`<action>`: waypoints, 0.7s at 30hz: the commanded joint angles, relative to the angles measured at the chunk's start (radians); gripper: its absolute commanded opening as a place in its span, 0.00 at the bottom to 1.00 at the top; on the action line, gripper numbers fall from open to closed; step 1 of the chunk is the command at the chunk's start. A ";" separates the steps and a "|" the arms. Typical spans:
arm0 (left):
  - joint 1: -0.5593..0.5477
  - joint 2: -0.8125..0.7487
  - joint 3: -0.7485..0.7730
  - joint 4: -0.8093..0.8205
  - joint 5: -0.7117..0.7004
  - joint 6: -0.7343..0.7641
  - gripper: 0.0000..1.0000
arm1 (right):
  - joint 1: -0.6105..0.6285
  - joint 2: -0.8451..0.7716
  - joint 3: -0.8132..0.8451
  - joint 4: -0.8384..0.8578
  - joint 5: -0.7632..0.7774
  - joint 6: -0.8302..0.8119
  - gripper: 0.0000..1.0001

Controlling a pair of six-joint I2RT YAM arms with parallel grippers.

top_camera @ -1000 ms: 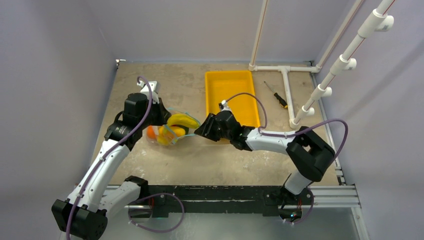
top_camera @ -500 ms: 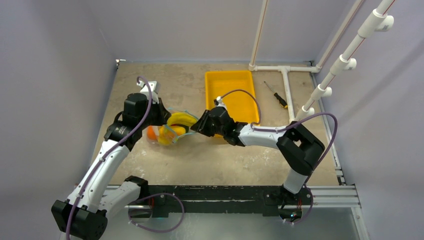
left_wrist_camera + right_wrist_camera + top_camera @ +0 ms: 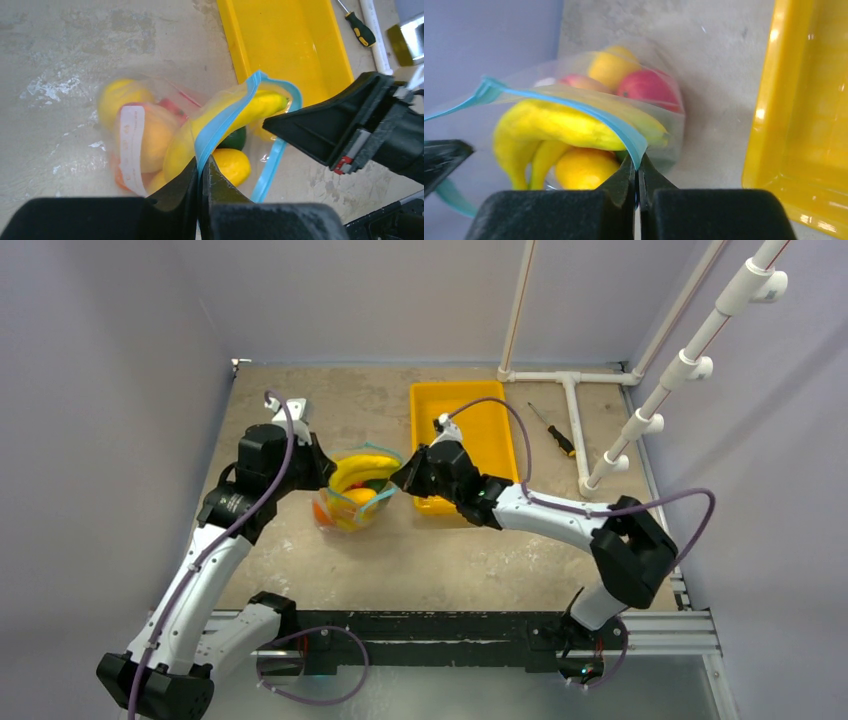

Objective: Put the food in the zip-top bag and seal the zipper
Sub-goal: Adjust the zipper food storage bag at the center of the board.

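Black-and-white arms; purple cables

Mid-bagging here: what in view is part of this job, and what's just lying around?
Part of the job: toy fruits, zip-top bag, zipper, left gripper and right gripper, both pinching the zipper.
Lying about: yellow tray, screwdriver, white pipe frame.

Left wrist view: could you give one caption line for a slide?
Left gripper pinching the teal zipper of the zip-top bag, bananas at its mouth, right gripper opposite.
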 commanded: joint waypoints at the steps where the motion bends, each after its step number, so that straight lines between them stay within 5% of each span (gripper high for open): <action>1: -0.004 -0.015 0.108 -0.041 -0.039 0.019 0.02 | -0.001 -0.102 0.151 -0.075 0.100 -0.199 0.00; 9: -0.004 0.022 0.178 -0.108 -0.013 0.015 0.04 | -0.003 -0.094 0.320 -0.171 -0.033 -0.337 0.00; 16: -0.004 0.119 -0.157 0.200 0.146 -0.119 0.00 | -0.003 0.014 0.246 -0.133 -0.170 -0.339 0.00; 21: -0.004 0.129 -0.136 0.231 0.171 -0.117 0.00 | -0.001 -0.035 0.300 -0.127 -0.145 -0.380 0.00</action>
